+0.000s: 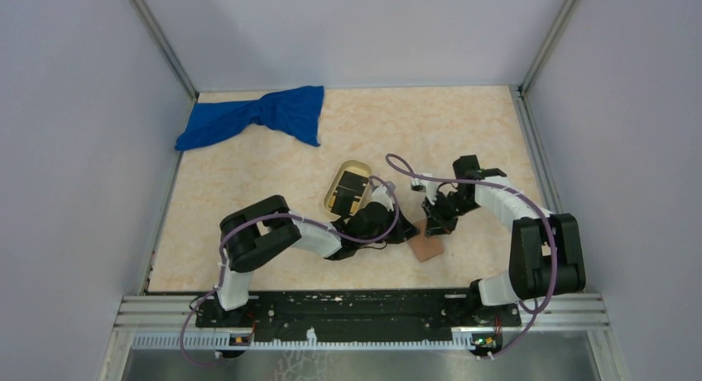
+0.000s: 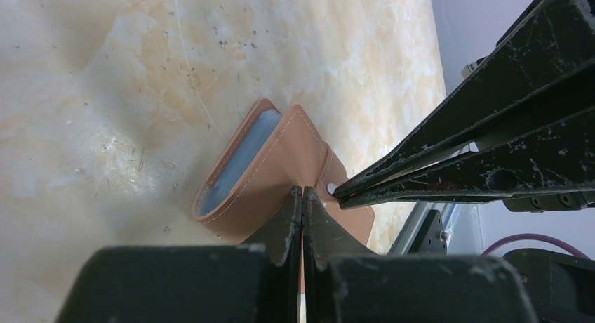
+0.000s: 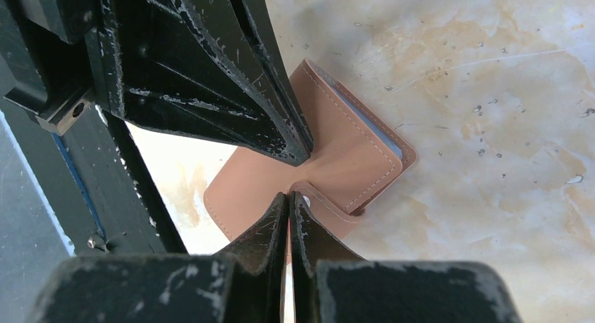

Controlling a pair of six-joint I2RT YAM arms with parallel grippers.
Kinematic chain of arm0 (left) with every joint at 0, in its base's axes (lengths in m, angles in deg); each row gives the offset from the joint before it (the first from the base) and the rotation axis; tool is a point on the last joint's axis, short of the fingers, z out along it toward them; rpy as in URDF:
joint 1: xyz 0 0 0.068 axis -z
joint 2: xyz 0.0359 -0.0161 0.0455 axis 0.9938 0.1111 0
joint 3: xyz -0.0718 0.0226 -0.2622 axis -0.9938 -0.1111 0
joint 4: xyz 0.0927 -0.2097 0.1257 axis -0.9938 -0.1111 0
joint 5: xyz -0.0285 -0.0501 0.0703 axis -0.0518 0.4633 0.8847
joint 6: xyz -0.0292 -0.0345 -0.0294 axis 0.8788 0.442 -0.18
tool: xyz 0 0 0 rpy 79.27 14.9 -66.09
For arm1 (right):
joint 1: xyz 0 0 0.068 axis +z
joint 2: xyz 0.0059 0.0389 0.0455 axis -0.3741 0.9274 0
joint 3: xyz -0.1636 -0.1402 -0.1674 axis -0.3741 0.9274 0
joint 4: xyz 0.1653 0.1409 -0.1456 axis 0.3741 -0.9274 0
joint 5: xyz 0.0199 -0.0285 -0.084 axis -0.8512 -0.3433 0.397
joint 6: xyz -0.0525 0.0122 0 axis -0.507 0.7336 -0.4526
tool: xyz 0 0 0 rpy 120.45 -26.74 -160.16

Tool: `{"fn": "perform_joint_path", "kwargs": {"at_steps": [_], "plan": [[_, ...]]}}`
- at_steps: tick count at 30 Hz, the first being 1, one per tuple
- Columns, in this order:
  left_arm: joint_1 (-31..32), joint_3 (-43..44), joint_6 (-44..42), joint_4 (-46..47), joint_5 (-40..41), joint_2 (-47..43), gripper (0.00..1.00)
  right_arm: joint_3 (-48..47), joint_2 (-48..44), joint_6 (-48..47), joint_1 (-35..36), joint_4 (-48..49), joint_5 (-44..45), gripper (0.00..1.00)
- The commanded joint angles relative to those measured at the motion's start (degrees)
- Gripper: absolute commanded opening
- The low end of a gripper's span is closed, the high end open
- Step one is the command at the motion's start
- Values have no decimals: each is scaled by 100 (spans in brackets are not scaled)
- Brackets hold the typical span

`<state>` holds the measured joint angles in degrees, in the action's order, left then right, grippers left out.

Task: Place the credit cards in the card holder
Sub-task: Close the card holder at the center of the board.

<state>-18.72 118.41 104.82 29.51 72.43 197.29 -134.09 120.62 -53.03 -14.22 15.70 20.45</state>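
The left gripper (image 2: 302, 193) fills the bottom of its wrist view. Its two fingers are pressed together on a tan flap of the holder (image 2: 273, 165), just above the fingertips.

The right gripper (image 3: 289, 196) is at the bottom centre of its own view. Its fingers are likewise closed, and they appear to pinch the holder's small closure tab. Each gripper's tips show in the other's view, almost touching, so both arms meet at the same spot on the holder.

The holder is folded and lifted slightly at the pinched side. A strip of its blue-grey inside shows along one edge. From above it lies just right of the frame's centre on the table (image 1: 248, 182), between the two wrists.

The cards (image 1: 352, 185) are not in the holder. Dark card shapes lie in the oval tray (image 1: 329, 185), up and to the left of the holder, but the grey card cannot be made out. A blue cloth (image 1: 257, 116) lies at the upper left, well apart from the holder and tray.

By my reading the task is at an early stage. The holder is being opened, no card has been picked up, and every insertion is yet to come.
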Motion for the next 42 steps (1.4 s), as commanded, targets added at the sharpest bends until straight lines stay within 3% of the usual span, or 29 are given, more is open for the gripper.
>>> {"fn": "perform_joint_path", "kwargs": {"at_steps": [1, 13, 18, 23, 30, 42], "plan": [[57, -79, 18, 102, 55, 114, 0, 12, -65, 102, 105, 37, -73, 0], [57, -180, -443, 354, 78, -164, 0, -14, -363, 206, 95, 125, 600, 3], [57, -330, -961, 572, -84, -625, 25, -49, -379, 293, 93, 169, 587, 0], [111, -865, -1283, 776, -394, -1023, 36, -49, -481, 434, 65, 273, 533, 0], [224, -821, -926, 494, -573, -655, 36, -138, -369, 478, 26, 210, 329, 0], [496, 44, 9, -1041, 507, -130, 37, -102, -357, 566, 25, 282, 352, 0]]}}
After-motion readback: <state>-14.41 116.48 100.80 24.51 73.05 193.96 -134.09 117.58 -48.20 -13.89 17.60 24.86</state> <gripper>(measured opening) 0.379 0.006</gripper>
